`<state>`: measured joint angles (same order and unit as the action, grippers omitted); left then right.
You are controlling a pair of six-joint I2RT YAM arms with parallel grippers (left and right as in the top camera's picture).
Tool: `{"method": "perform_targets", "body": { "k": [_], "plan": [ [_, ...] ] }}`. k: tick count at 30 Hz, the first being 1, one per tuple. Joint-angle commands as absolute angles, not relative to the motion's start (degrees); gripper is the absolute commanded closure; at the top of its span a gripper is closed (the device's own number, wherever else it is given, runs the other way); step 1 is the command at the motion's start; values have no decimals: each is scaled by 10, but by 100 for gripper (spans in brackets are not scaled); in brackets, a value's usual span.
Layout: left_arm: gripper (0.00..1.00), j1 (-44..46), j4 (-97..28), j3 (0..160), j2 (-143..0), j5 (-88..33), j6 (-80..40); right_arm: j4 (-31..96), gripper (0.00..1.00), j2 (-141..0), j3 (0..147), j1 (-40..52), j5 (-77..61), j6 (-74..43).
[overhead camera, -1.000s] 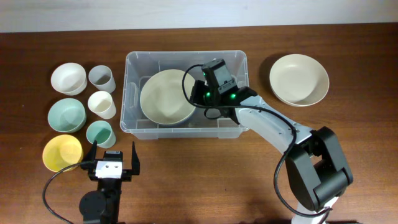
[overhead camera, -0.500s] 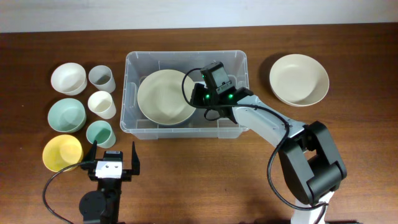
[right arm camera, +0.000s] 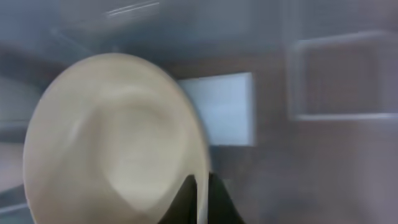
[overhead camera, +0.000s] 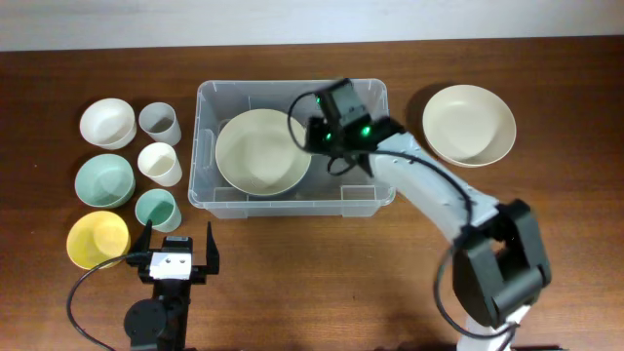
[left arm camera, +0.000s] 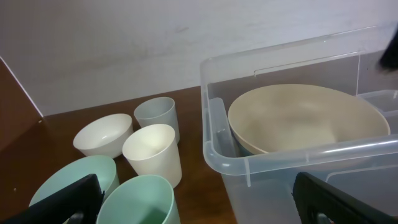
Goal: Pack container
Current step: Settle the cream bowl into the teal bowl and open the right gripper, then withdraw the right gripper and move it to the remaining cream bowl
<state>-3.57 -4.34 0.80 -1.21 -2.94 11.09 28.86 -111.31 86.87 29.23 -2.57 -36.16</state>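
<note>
Idling nearest the front, the left gripper (overhead camera: 177,236) stands spread wide and holds nothing. Beyond it sits the container (overhead camera: 292,207), and the big cream bowl (overhead camera: 258,151) is inside it, lying toward its left end. The right gripper (overhead camera: 314,141) stays pinched on the bowl's right rim (not yet let go), so this placement looks nearly done. A second bowl (overhead camera: 468,125) waits outside.
</note>
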Motion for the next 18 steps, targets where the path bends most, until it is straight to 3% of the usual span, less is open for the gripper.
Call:
{"method": "perform_targets", "body": {
  "k": [1, 3, 4, 5, 6, 7, 9, 10, 18],
  "plan": [
    [0, -38, -46, 5, -7, -27, 106, 387, 96, -1035, 985, 255, 133, -343],
    [0, -38, -46, 5, -7, -27, 106, 440, 92, -1018, 1031, 227, 155, -343],
    [0, -38, -46, 5, -7, -27, 106, 465, 82, -1011, 1054, 209, 162, -343],
    [0, -38, -46, 5, -7, -27, 106, 497, 59, -1001, 1082, 180, 163, -343],
    [0, -38, -46, 5, -7, -27, 106, 519, 50, -994, 1097, 158, 163, -343],
    [0, -38, -46, 5, -7, -27, 106, 537, 30, -989, 1107, 136, 163, -344],
    [0, -38, -46, 5, -7, -27, 106, 571, 5, -981, 1116, 83, 163, -346],
    [0, -38, -46, 5, -7, -27, 106, 585, 1, -981, 1116, 57, 163, -350],
    [0, -38, -46, 5, -7, -27, 106, 683, 1, -1025, 1056, -146, 51, -379]
  ]
}}
